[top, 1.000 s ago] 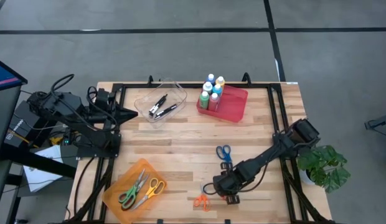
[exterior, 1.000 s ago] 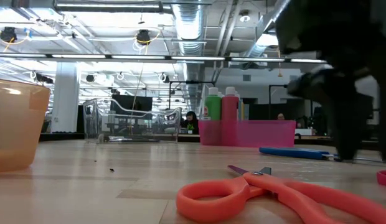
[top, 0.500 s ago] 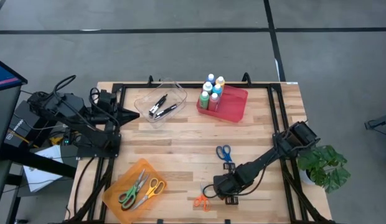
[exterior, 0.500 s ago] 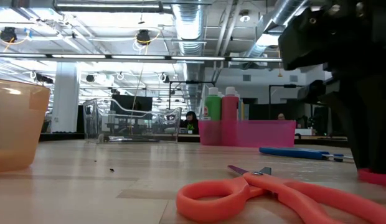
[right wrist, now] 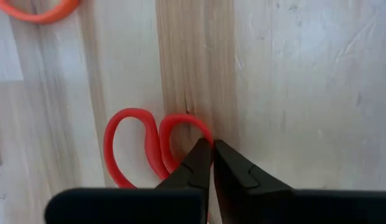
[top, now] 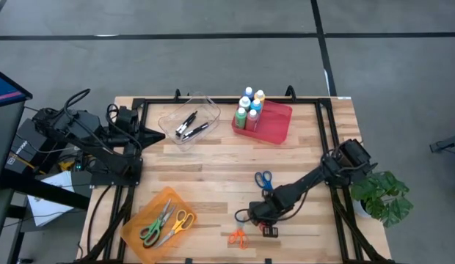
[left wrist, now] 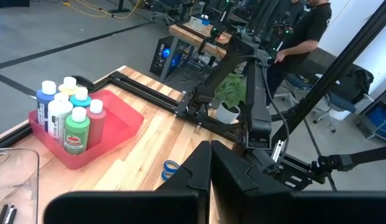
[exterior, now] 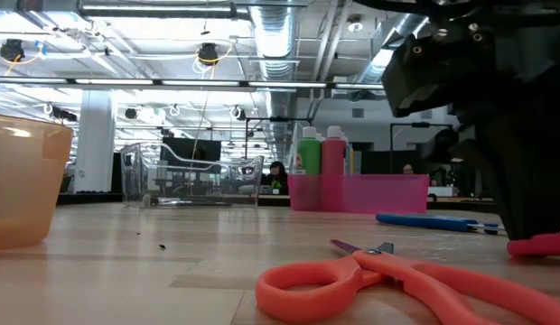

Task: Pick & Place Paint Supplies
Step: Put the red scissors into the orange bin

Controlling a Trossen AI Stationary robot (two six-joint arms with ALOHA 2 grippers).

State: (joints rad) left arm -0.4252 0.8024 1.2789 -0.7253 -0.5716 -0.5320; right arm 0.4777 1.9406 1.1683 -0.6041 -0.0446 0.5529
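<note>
My right pincer (right wrist: 211, 149) was clamped on red-handled scissors (right wrist: 143, 149) at the near worktop (top: 213, 169) edge | left pincer (left wrist: 210, 163) together, parked | paint bottles (top: 249, 106) upright in red bin (top: 275, 121), far side, nearer neither arm clearly.

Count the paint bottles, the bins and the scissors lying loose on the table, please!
paint bottles: 6
bins: 3 (red, clear, orange)
loose scissors: 3 (blue, orange, red)
total: 12
</note>
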